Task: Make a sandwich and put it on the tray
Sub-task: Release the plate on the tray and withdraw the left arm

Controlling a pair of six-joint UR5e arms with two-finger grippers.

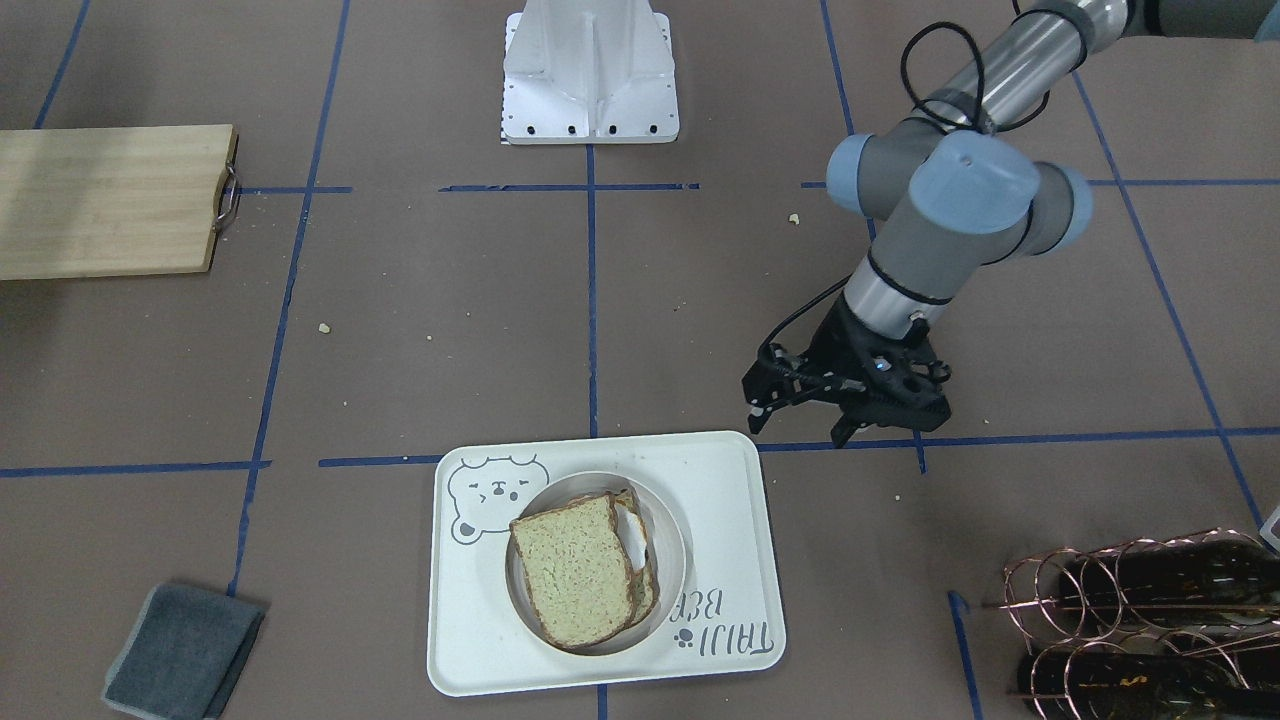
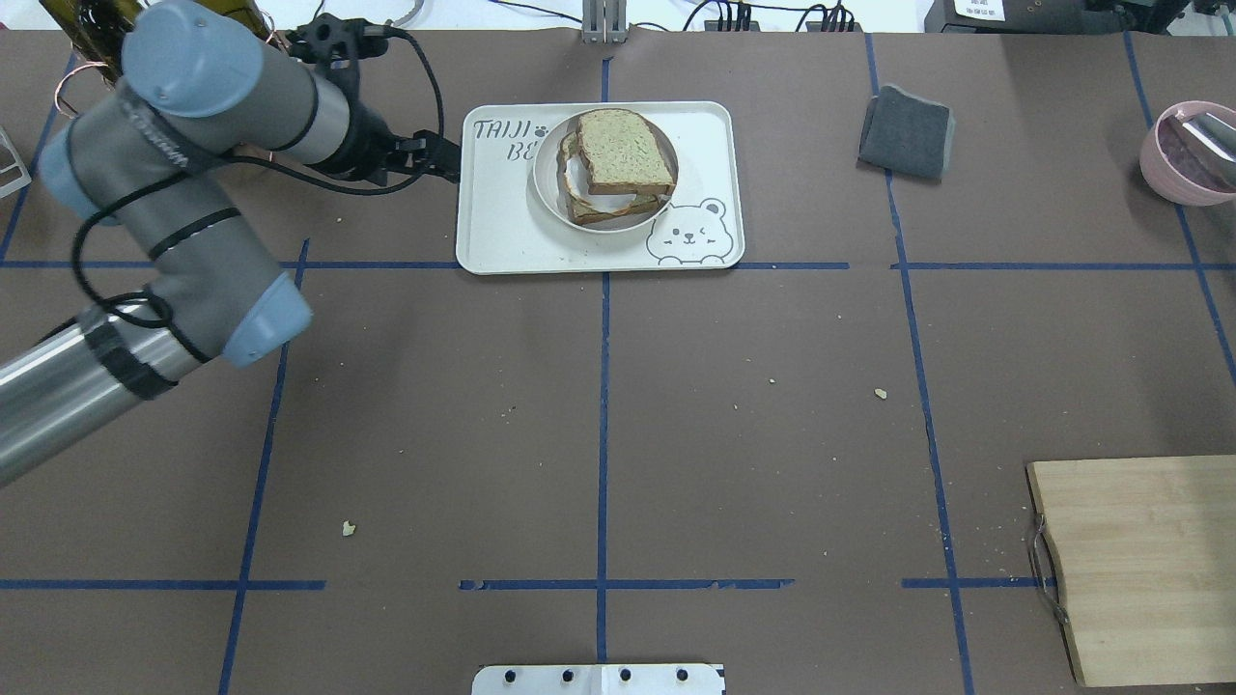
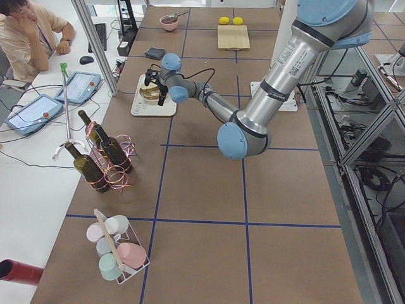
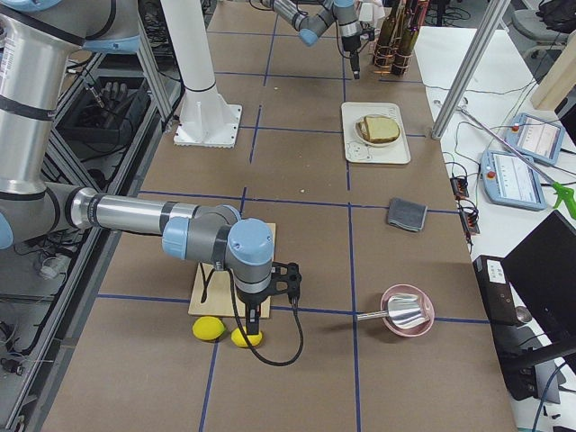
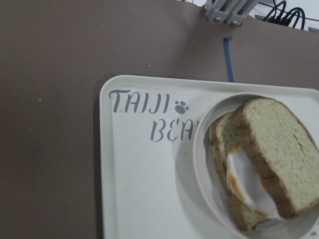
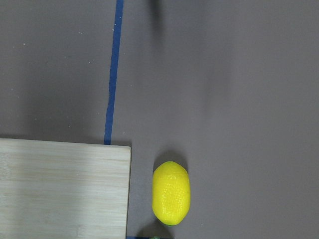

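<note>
My left gripper (image 1: pixel 797 431) hangs empty, fingers spread, just beside the lettered end of the tray (image 1: pixel 730 480). On the tray, the sandwich (image 1: pixel 580 570) sits on its plate (image 1: pixel 676 540). My right gripper (image 4: pixel 256 322) hovers over a lemon (image 6: pixel 171 193) beside the cutting board (image 6: pixel 60 189). I cannot tell whether it is spread.

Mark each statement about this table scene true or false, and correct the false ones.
1. The sandwich rests on a plate on the tray. True.
2. The left gripper grips the sandwich. False: it is open, beside the tray, holding nothing.
3. The cloth lies on the tray. False: it lies on the table, apart from the tray.
4. Two lemons lie beside the board. True.
</note>
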